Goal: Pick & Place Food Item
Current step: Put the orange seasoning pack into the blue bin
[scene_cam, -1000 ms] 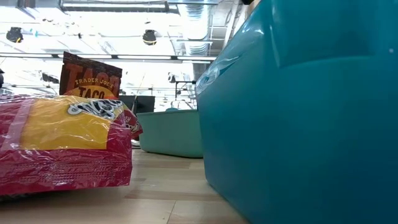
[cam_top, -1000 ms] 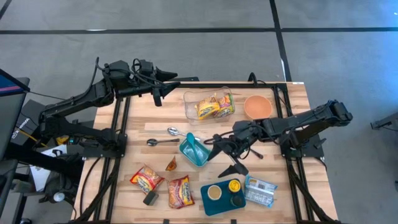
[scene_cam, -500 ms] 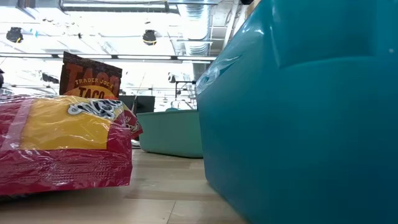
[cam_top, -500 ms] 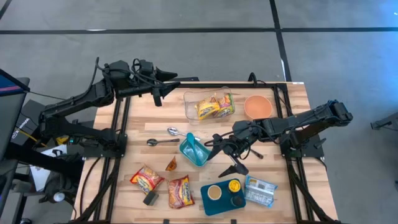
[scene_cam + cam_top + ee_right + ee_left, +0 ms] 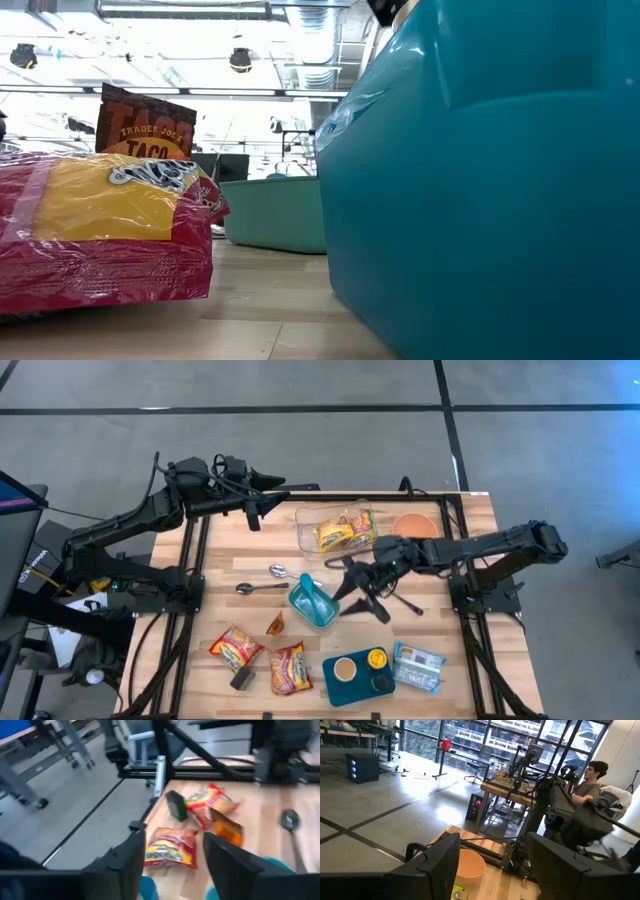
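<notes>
R gripper (image 5: 352, 586) over table centre, fingers apart, holding nothing, just beside teal square plastic bowl (image 5: 312, 603). Clear plastic tub (image 5: 336, 528) w/ yellow-red snack packets behind it. Two red-yellow noodle packets (image 5: 290, 666) near front edge. L gripper (image 5: 256, 507) parked at back-left table edge, fingers apart, empty.

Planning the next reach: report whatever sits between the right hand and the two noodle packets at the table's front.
The teal container lies directly between the open right hand and the noodle packets. A small orange packet sits just beyond it, on the same line. Reaching over them looks necessary.
</notes>
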`<state>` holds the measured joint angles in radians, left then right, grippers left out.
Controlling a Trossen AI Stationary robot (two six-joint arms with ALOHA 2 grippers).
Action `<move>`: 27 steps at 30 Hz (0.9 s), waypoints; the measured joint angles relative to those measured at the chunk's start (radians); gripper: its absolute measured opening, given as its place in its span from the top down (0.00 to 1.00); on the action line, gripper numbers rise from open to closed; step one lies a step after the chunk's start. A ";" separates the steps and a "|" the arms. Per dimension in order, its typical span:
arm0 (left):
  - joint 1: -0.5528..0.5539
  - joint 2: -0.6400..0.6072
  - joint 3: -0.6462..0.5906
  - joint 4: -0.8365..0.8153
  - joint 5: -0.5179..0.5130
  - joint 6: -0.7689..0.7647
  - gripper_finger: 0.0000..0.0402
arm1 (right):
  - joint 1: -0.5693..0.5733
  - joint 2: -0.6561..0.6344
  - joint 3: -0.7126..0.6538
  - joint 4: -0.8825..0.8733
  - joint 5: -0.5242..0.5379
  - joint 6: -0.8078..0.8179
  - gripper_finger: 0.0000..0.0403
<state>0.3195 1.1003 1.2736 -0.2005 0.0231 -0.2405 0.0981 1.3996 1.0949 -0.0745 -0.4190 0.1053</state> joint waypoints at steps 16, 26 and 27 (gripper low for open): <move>0.000 0.000 0.000 0.000 0.000 0.000 0.44 | -0.304 -0.095 0.000 -0.192 0.001 0.026 0.89; 0.000 0.000 0.000 0.000 0.000 0.000 0.44 | -0.517 -0.145 0.000 -0.508 0.001 0.006 0.93; 0.000 0.000 0.000 0.000 0.000 0.000 0.44 | -0.536 -0.146 0.000 -0.541 0.001 -0.007 0.93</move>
<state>0.3194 1.1000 1.2736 -0.2005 0.0228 -0.2406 -0.4382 1.2541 1.0946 -0.6158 -0.4179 0.0981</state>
